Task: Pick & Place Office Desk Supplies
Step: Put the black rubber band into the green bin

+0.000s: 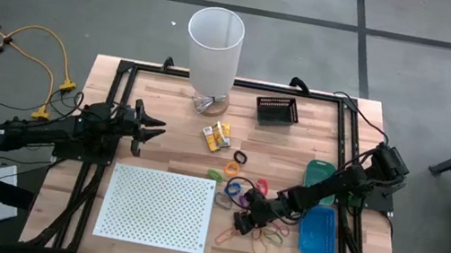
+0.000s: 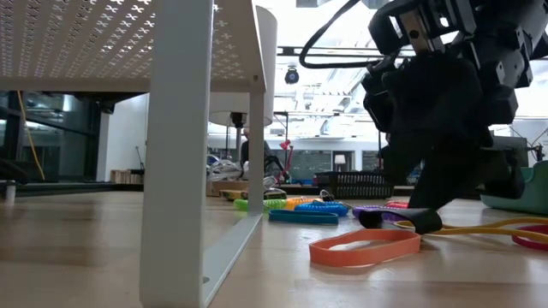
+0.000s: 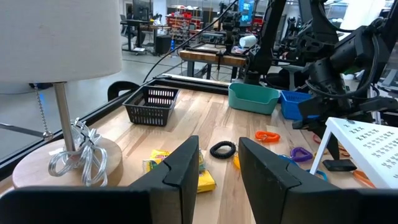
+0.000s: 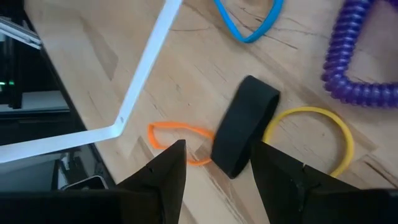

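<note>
While our left gripper (image 1: 156, 125) waits well apart near the lamp (image 1: 213, 47), jaws parted and empty, we hang our right gripper (image 4: 214, 165) just above the black band (image 4: 244, 135), fingers spread and holding nothing. Seen from the right wrist, the band lies on the wood beside the board's (image 1: 158, 208) edge, straight ahead between our fingertips, its long axis tilted slightly across the gap. We judge the right arm far nearer.
</note>
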Controlling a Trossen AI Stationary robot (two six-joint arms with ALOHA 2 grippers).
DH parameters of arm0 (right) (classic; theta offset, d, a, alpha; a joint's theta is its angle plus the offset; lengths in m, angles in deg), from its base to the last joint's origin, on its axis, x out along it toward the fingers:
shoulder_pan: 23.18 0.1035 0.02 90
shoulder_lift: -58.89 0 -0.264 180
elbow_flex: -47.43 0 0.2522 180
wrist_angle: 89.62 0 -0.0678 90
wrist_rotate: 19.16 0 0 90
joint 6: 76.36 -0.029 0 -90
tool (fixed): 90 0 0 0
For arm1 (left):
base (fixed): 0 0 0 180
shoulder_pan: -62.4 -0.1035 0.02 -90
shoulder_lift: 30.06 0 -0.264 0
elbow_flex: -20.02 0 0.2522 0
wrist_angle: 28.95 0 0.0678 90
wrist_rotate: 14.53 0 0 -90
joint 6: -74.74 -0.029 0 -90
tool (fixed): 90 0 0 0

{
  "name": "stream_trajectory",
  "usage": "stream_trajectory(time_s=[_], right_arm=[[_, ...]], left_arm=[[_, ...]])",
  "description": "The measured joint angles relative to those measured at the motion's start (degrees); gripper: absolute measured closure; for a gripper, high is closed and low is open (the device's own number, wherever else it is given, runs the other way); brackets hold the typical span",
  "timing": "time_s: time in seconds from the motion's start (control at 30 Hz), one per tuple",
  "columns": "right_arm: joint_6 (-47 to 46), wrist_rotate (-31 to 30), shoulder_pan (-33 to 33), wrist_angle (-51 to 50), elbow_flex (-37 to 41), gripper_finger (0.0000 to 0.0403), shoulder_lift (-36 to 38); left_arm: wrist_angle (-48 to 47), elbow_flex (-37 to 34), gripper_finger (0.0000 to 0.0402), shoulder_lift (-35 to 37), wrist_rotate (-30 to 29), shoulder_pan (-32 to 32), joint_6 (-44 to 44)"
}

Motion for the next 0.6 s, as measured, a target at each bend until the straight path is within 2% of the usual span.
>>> stream_trajectory(time_s=[0.6], right_arm=[[2.6,1.7,-1.2,1.8,-3.1,0.0237,-3.8]], left_arm=[[0.5,0.0,0.0293,0.0,0.0,0.0,0.0]])
